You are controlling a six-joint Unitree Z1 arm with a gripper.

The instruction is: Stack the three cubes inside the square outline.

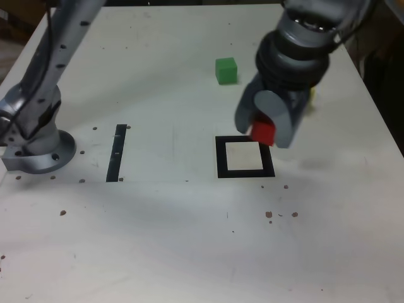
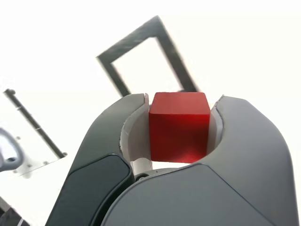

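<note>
Red cube (image 2: 179, 127) clamped between the jaws of the gripper (image 2: 175, 129), held above the table (image 1: 145, 240), near the square outline (image 1: 221, 165); green cube (image 1: 226, 71) on the tabletop, beyond the outline in the exterior view; yellow cube (image 1: 312, 93) mostly hidden behind the gripper, only a sliver visible; black strip (image 1: 117, 153) farther to the exterior view's left, between outline and arm base (image 1: 41, 151).

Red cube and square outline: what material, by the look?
Red cube: probably painted or dyed wood, maybe plastic; uniform colour, satin sheen, crisp edges, no visible grain.
Square outline: likely black tape, possibly paint; flat on the table, straight-edged, greyish sheen in the wrist view.
</note>
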